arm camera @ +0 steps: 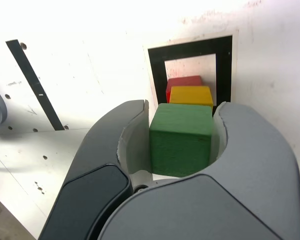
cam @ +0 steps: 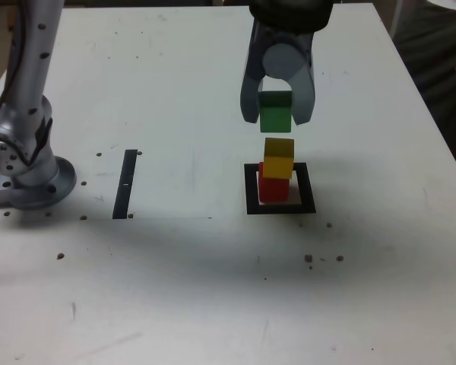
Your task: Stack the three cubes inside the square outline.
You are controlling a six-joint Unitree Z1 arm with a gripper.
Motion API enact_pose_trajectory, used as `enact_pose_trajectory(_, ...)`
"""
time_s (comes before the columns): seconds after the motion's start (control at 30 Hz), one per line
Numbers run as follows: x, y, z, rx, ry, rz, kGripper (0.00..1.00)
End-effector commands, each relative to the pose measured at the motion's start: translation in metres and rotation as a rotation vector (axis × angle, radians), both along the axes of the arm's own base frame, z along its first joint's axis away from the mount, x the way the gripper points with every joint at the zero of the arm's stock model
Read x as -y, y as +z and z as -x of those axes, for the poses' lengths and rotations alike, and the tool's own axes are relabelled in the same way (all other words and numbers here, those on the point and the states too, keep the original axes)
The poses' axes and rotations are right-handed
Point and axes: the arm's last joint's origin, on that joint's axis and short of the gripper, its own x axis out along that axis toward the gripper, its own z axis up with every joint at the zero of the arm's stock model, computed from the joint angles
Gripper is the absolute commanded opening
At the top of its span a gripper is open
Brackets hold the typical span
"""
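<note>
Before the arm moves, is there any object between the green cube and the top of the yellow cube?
Nothing visible stands between them: the green cube, held in the jaws, appears just above the yellow cube, with only open space showing.

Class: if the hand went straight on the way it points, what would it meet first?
Probably the yellow cube, met by the green cube in the hand, though depth is unclear.

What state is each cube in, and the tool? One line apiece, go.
Tool: shut on the green cube
Green cube: held between the fingers, above the yellow cube, not placed
Yellow cube: stacked on the red cube, not gripped
Red cube: at the bottom, inside the square outline
</note>
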Motion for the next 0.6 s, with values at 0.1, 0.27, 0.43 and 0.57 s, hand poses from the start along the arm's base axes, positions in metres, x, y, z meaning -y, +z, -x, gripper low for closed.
enact_pose_trajectory(0.1, 0.0044, -0.0002, 0.0025, -0.009, -0.001, 0.005, 0.32)
enact_pose_trajectory(0.27, 0.0082, -0.0017, 0.0025, -0.011, -0.006, 0.006, 0.32)
enact_pose_trajectory(0.43, 0.0093, -0.0040, 0.0007, -0.012, -0.008, 0.007, 0.32)
enact_pose_trajectory(0.57, 0.0094, -0.0074, -0.0023, -0.016, -0.007, 0.007, 0.32)
